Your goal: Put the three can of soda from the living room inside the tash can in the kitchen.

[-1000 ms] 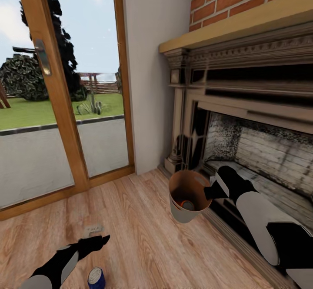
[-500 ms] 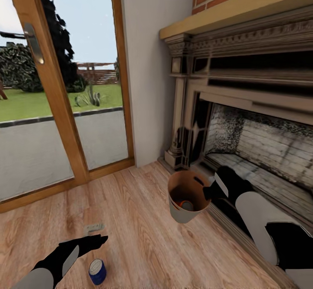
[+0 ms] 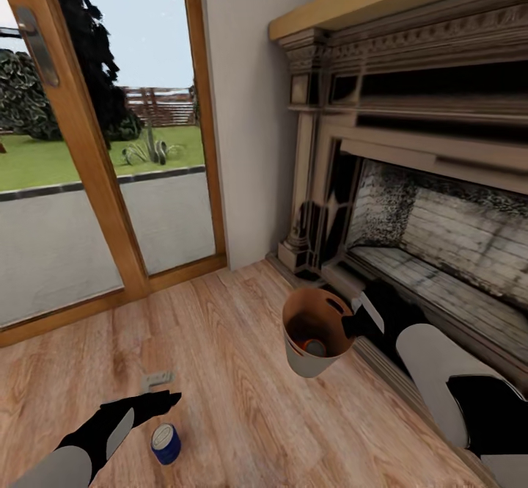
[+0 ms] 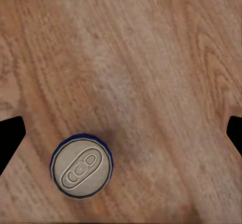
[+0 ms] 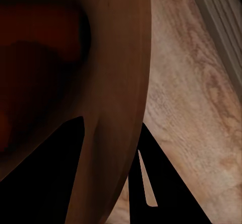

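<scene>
We see left arm (image 3: 73,455): pale grey forearm shell, black wrist section with grey inset panel, ending in slim black gripper (image 3: 165,400) with pointed tips. Right arm (image 3: 440,370): bulkier, smooth light-grey oval shell, glossy black joint housing nearer trunk, black wrist with small white angled panel, black gripper (image 3: 350,324). No cables, screws or markings we can make out. In wrist views, fingers (image 4: 10,138) show as flat matt-black wedges; right pair (image 5: 151,183) carries thin pale sliver.
</scene>
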